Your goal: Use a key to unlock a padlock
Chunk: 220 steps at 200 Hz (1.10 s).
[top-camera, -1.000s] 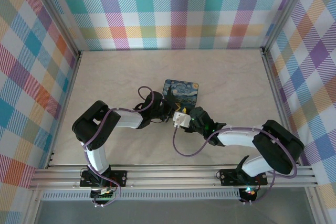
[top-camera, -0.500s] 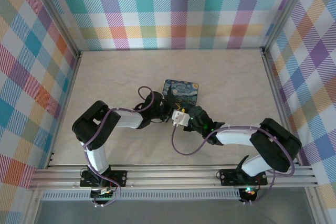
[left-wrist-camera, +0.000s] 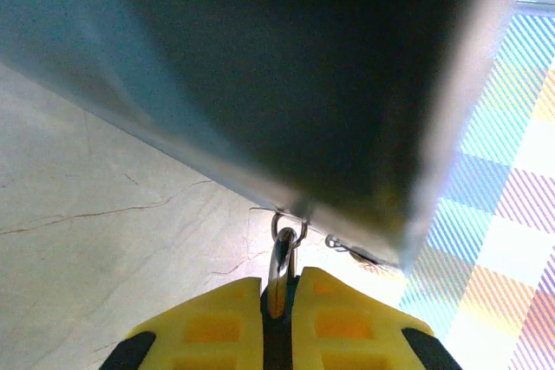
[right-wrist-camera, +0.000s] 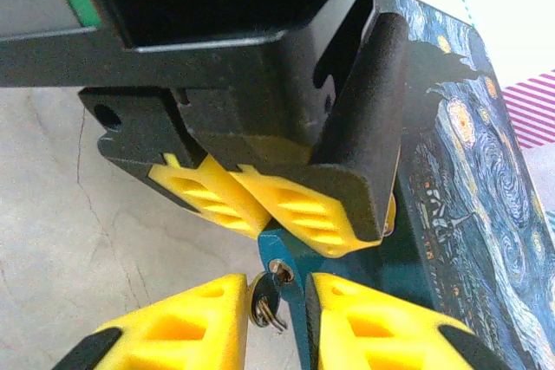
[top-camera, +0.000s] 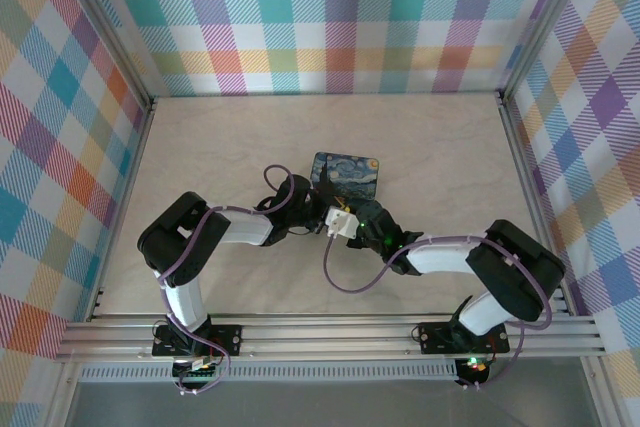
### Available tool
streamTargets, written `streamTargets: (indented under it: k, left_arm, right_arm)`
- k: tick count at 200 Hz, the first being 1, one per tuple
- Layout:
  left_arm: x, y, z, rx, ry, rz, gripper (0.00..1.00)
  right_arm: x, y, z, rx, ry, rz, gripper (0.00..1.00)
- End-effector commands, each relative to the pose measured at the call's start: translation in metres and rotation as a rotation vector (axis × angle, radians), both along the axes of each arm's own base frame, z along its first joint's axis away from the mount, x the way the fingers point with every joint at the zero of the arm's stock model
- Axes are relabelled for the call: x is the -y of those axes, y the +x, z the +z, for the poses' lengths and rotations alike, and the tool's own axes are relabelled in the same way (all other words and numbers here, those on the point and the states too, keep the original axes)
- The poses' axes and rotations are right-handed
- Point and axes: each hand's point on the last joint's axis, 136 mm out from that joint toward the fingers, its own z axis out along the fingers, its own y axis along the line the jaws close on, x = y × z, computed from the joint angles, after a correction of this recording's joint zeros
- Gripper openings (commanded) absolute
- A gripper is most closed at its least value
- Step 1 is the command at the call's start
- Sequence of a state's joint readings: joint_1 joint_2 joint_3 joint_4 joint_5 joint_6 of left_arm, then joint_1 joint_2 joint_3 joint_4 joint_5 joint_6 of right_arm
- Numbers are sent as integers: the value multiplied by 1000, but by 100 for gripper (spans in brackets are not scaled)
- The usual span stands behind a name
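Yellow ribbed tips of the right gripper (right-wrist-camera: pixel 277 294) stood nearest in its own wrist view, parted by a narrow gap. We could not tell whether either tip touched what lay between them. In that gap a thin wire ring (right-wrist-camera: pixel 269 311) hung from a small silvery round key head (right-wrist-camera: pixel 277 271).

Just beyond sat a teal-blue shape that we took for the tiny blue-bodied padlock (right-wrist-camera: pixel 284 250), tucked right under the tips of the left gripper (right-wrist-camera: pixel 264 207). From the left wrist, that gripper's yellow pads (left-wrist-camera: pixel 217 327) were pressed together on a thin silvery piece seen edge-on. It was apparently part of the padlock, though we could not say which part.

So the padlock lay straight ahead of the right jaws. Its long axis seemed to run from one gripper toward the other, with the key end facing the right arm. We judged that arm the nearer one for turning the key.

Just beside them, on the right, rose the dark-blue rectangular tin with a swirling starry-night print (right-wrist-camera: pixel 473 214), resting on the pale marbled table (right-wrist-camera: pixel 78 214). Farthest off, seen from above, stood the plaid back wall (top-camera: pixel 340 17).
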<state>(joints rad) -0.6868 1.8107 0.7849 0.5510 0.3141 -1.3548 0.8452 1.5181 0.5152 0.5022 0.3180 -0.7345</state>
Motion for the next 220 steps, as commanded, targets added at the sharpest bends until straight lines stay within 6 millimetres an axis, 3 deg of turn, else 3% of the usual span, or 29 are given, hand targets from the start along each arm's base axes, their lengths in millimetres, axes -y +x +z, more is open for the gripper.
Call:
streamTargets:
  k: [1, 73, 183, 220]
  left_arm:
    - [13, -2, 24, 24, -49, -29, 0]
    - [13, -2, 25, 27, -51, -29, 0]
    - [13, -3, 25, 24, -55, -25, 0]
    - [12, -2, 25, 25, -54, -24, 0]
  right_arm:
    - [-10, 11, 18, 45, 64, -25, 20]
    - [-5, 19, 22, 68, 79, -81, 0]
    - [-4, 26, 49, 13, 275, -222, 0]
    - [-2, 25, 45, -32, 327, -261, 0]
